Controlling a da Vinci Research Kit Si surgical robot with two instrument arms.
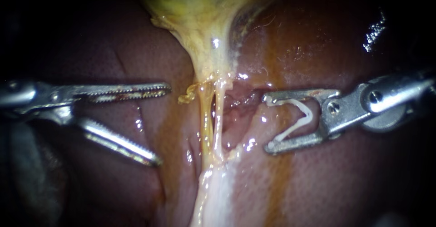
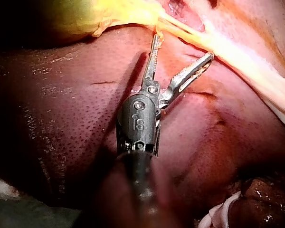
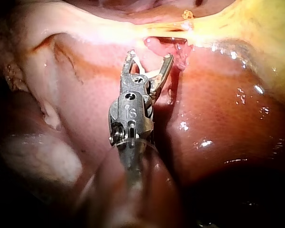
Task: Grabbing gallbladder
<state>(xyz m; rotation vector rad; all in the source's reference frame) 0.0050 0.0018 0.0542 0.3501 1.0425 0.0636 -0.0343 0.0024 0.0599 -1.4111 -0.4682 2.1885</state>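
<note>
**A:** Nearest the lens, what is the left instrument (image 1: 162, 125) doing?

**B:** It is reaching in with its hand gaping, jaws spread wide and gripping nothing. The upper jaw tip is lying just beside the yellow fringe. I cannot tell whether it is touching.

**A:** And the right instrument (image 1: 267, 122)?

**B:** Its hand is standing apart but carrying a white clip (image 1: 309, 114) between both jaws, waiting near the pale tubes (image 1: 217, 118).

**A:** So where is the gallbladder (image 1: 195, 13) sitting?

**B:** Farther back, yellow, narrowing down toward those tubes over the liver (image 1: 345, 181).

**A:** How is the grab progressing?

**B:** Approach looks nearly done. Closing on the gallbladder is remaining, I am judging.
</note>
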